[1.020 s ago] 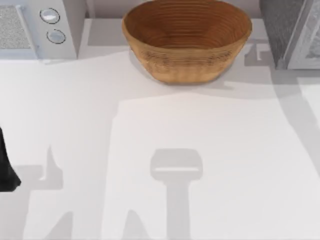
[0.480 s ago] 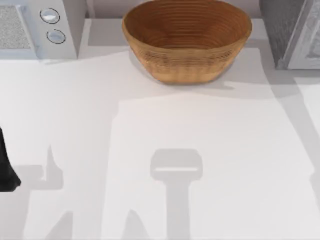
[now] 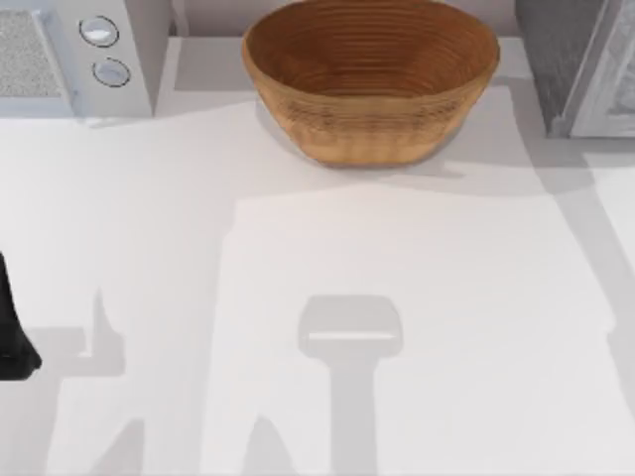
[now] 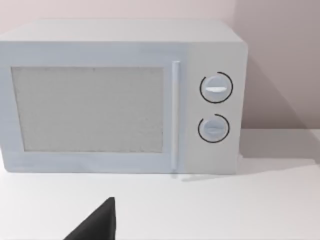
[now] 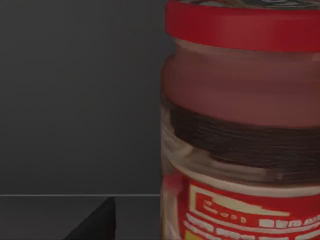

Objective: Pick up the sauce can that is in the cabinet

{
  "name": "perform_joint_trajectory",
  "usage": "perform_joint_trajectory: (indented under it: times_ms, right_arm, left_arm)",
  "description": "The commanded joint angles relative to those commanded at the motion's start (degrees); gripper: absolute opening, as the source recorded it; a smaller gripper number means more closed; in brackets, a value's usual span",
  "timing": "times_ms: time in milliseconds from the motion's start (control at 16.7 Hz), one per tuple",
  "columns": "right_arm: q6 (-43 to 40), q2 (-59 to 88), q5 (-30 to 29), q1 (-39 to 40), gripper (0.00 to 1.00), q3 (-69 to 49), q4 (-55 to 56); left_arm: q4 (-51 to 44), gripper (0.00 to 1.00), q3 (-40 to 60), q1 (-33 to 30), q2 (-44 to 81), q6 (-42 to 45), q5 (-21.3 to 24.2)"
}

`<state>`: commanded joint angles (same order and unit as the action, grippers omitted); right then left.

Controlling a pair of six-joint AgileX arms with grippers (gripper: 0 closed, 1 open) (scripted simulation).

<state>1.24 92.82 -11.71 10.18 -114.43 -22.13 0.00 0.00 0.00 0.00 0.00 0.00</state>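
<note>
Top view first: the cabinet [image 3: 580,64] stands at the table's far right corner, a woven basket [image 3: 370,79] beside it in the middle and a microwave [image 3: 74,55] at the far left. My left arm [image 3: 12,332] sits parked at the left edge, out of the way.

Left wrist view faces the microwave [image 4: 120,97] across bare table; whether that gripper is spread or pressed together I cannot tell.

Right wrist view is dim, likely because the camera has reached into the cabinet: the sauce can [image 5: 242,130] stands upright, very close, against a dark wall. A dark finger tip [image 5: 97,222] shows low down; I cannot tell if the right gripper is pinching the can.
</note>
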Motion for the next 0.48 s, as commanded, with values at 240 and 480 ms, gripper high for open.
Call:
perform_joint_trajectory:
  times_ms: [240,480]
  right_arm:
    - [-0.02,6.69,0.75,-0.85,1.00,-8.09,-1.22]
    - [-0.05,12.24,1.46,-1.65,1.00,-14.61,-2.20]
  left_arm:
    - [0.00,1.00,0.00,0.00,0.00,0.00,0.00]
    - [0.00,1.00,0.00,0.00,0.00,0.00,0.00]
